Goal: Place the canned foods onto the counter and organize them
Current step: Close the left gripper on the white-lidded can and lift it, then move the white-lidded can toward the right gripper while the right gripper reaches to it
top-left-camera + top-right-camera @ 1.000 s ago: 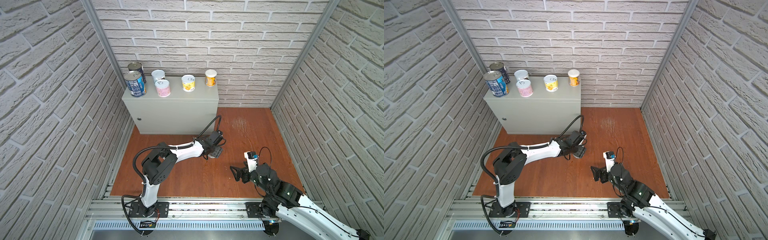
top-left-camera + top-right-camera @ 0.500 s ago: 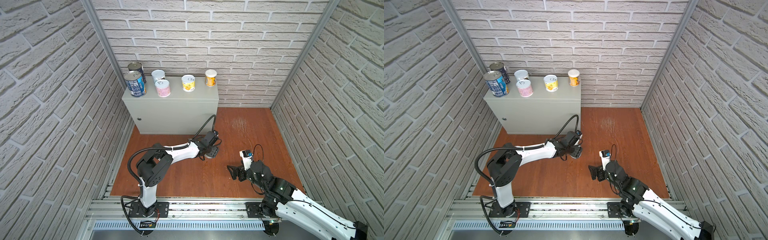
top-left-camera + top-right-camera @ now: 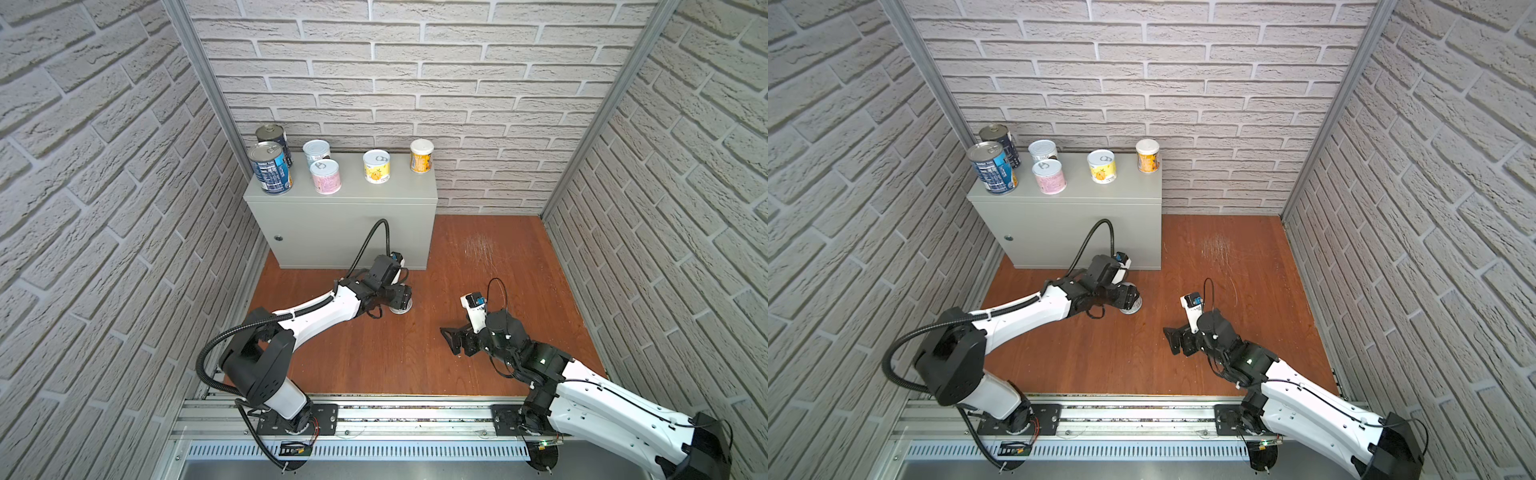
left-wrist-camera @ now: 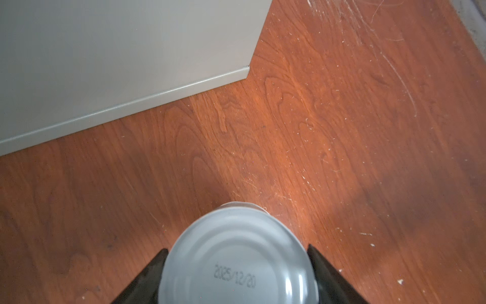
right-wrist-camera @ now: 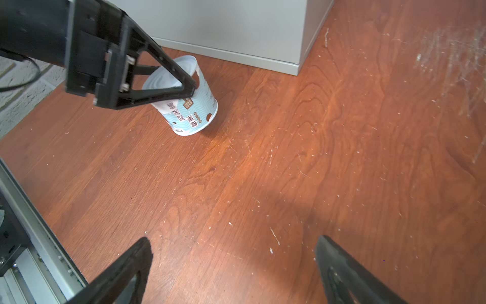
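My left gripper [image 3: 400, 296] is shut on a white, pale-blue-labelled can [image 5: 190, 111], gripping it just below the plain upward-facing end [image 4: 238, 260]. That can stands upside down and slightly tilted, at the wooden floor just in front of the counter's [image 3: 345, 199] right front corner. On the counter top stand several cans: two dark-blue ones [image 3: 271, 168] at the left, a white one [image 3: 316, 153], a pink one [image 3: 325, 176], a yellow one [image 3: 377, 166] and an orange-yellow one [image 3: 422, 155]. My right gripper [image 3: 451, 343] hangs open and empty, low over the floor to the right.
Brick-pattern walls close in the left, back and right. A metal rail [image 3: 415, 415] carrying both arm bases runs along the front. The left arm's black cable [image 3: 370, 241] loops in front of the counter's face. Scratched floor [image 3: 478, 249] lies right of the counter.
My left gripper has carried the can leftwards, closer to the counter's front. The right arm has also shifted left, its gripper still open.
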`<state>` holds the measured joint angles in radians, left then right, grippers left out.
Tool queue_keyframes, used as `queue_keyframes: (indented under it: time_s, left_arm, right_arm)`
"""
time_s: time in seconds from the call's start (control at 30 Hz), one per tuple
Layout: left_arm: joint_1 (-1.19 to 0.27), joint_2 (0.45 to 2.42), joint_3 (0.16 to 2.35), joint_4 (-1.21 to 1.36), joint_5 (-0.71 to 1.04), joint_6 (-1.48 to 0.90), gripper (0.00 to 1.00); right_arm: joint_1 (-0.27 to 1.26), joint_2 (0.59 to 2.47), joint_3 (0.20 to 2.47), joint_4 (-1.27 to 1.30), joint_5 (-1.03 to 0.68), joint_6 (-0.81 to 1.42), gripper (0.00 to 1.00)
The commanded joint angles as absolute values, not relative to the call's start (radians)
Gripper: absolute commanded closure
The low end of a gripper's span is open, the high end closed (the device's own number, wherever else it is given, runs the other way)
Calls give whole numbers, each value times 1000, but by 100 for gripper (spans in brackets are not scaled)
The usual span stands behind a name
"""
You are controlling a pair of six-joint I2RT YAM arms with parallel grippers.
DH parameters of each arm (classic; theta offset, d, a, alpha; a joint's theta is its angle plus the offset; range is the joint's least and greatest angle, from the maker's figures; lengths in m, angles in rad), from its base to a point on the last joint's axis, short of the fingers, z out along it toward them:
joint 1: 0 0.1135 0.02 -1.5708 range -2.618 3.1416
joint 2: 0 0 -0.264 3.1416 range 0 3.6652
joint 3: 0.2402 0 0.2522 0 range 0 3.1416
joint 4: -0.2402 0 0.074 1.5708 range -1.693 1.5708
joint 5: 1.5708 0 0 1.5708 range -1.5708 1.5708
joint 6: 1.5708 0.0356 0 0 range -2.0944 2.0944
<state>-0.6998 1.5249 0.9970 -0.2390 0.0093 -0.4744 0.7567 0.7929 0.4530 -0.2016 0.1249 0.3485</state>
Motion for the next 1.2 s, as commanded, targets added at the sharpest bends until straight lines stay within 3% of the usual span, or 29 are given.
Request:
queue_keyframes:
  time_s: [0.0, 0.27, 0.57, 1.17]
  left_arm:
    - [-670, 1445, 971, -194, 47, -502, 50]
    - [-580, 1338, 938, -216, 181, -540, 50]
    - [-573, 1236, 923, -284, 269, -577, 51]
    - [-593, 1077, 860, -295, 372, -652, 51]
  right_arm:
    - [761, 850, 485, -79, 59, 314, 3]
    - [843, 975, 507, 76, 56, 267, 3]
    - [914, 1071, 523, 292, 95, 202, 3]
    - [988, 1254, 679, 323, 134, 94, 5]
